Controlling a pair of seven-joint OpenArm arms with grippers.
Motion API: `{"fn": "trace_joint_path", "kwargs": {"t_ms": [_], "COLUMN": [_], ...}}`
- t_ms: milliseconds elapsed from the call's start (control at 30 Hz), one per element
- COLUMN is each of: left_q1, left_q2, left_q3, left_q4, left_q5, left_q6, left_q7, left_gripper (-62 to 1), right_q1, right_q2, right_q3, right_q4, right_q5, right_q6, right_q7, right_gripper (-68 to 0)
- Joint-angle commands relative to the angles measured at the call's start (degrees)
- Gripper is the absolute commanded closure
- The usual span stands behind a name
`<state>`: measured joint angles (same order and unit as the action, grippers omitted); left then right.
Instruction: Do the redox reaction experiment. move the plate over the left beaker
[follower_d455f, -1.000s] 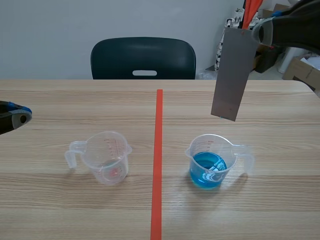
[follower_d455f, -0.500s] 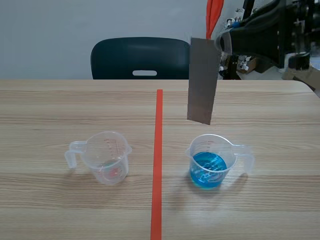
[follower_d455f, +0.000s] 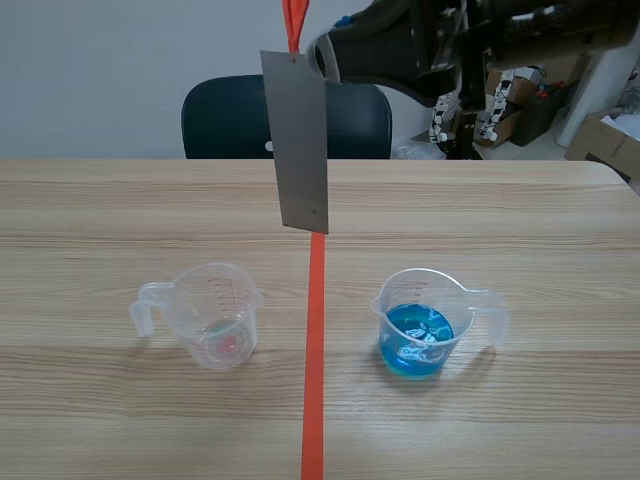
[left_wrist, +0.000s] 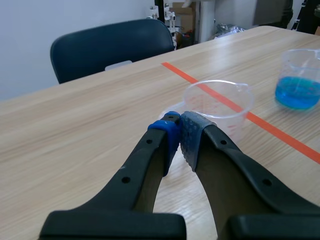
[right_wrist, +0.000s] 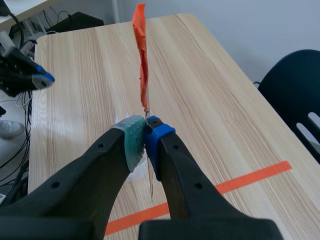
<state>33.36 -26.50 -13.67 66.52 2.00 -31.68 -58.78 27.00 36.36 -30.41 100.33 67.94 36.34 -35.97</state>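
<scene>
A grey metal plate (follower_d455f: 297, 140) with an orange tag (follower_d455f: 293, 25) at its top hangs upright from my right gripper (follower_d455f: 318, 55), which is shut on its upper end, high above the table. Its lower edge is over the red tape line, between the two beakers. The left beaker (follower_d455f: 213, 315) is clear with a faint reddish trace inside. The right beaker (follower_d455f: 420, 325) holds blue liquid. In the right wrist view my right gripper (right_wrist: 145, 130) pinches the plate (right_wrist: 150, 175), seen edge-on. My left gripper (left_wrist: 180, 127) is shut on nothing, well away from the left beaker (left_wrist: 218, 107).
A dark chair (follower_d455f: 287, 115) stands behind the table's far edge. The red tape line (follower_d455f: 316, 330) runs down the table's middle. Boxes and clutter (follower_d455f: 610, 135) sit at the back right. The left arm's gripper (right_wrist: 25, 75) shows far off in the right wrist view.
My right arm has carried the plate leftward, from above the right beaker to over the tape line. My left gripper has left the scene view's left edge.
</scene>
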Motion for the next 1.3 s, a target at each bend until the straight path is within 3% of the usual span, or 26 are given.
{"fn": "trace_joint_path", "kwargs": {"t_ms": [0, 133, 367, 500, 667, 900, 1267], "left_q1": [-0.02, -0.02, 0.50, 1.18, 1.75, 2.16, 2.01], "left_q2": [2.34, 8.37, 16.44, 20.04, 22.56, 25.18, 25.31], "left_q3": [0.09, 0.09, 0.09, 0.11, 0.11, 0.11, 0.15], "left_q4": [0.68, 0.68, 0.66, 0.66, 0.46, -4.11, -7.17], "left_q5": [1.66, 6.51, 10.99, 12.85, 12.81, 12.63, 12.81], "left_q6": [0.63, 3.89, 4.61, 9.62, 10.64, 14.69, 14.86], "left_q7": [-1.49, -4.59, -6.36, -8.94, -9.33, -14.23, -18.80], "left_gripper": [-3.0, -3.0, -3.0, -3.0, -3.0, -3.2, -3.2], "right_q1": [1.42, 1.42, 1.40, 1.40, 1.40, 1.40, 1.40], "right_q2": [-2.21, -9.31, -19.74, -23.61, -27.45, -31.89, -34.03], "right_q3": [0.94, 0.94, 0.83, 0.83, 0.83, 0.79, 0.76], "right_q4": [0.17, 0.15, 0.11, -0.20, -2.23, -6.25, -7.30], "right_q5": [0.11, -2.23, -5.57, -6.21, -6.47, -11.37, -12.68], "right_q6": [-0.59, -0.61, -0.61, -0.61, -0.57, 1.20, 2.71], "right_q7": [-0.79, -5.62, -12.26, -14.75, -17.14, -17.31, -17.25], "right_gripper": [-0.6, -0.6, -0.6, -0.6, -0.6, -0.6, -0.6]}}
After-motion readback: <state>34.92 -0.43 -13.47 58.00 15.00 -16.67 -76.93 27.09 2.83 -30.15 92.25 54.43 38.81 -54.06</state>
